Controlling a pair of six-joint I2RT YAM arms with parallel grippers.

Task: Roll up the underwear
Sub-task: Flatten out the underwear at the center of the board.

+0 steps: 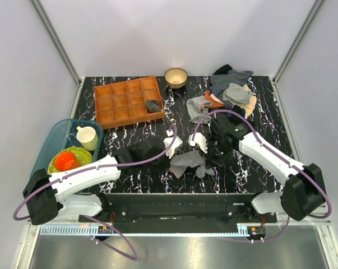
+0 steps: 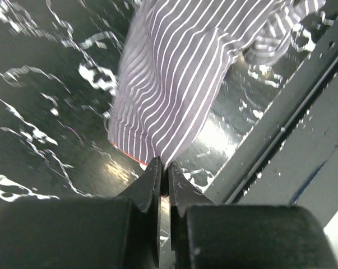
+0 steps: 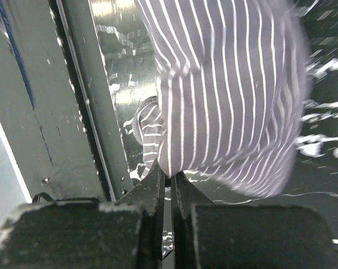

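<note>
The underwear (image 1: 188, 162), grey with fine white stripes, is held up above the black marbled table near its front edge, between my two grippers. My left gripper (image 1: 176, 151) is at its left side. In the left wrist view the left gripper (image 2: 163, 171) is shut on a corner of the underwear (image 2: 174, 84), where a thin red edge shows. My right gripper (image 1: 202, 152) is at its right side. In the right wrist view the right gripper (image 3: 171, 176) is shut on the edge of the underwear (image 3: 230, 95). The cloth stretches away from both pinches.
An orange compartment tray (image 1: 124, 88) at the back left holds a dark grey cloth bundle (image 1: 153, 105). A bowl (image 1: 175, 77) stands to the right of it. A pile of garments (image 1: 231, 88) fills the back right. A blue bin (image 1: 55, 134) with a cup and plates sits at the left. The table's metal front rail (image 2: 281, 140) runs close by.
</note>
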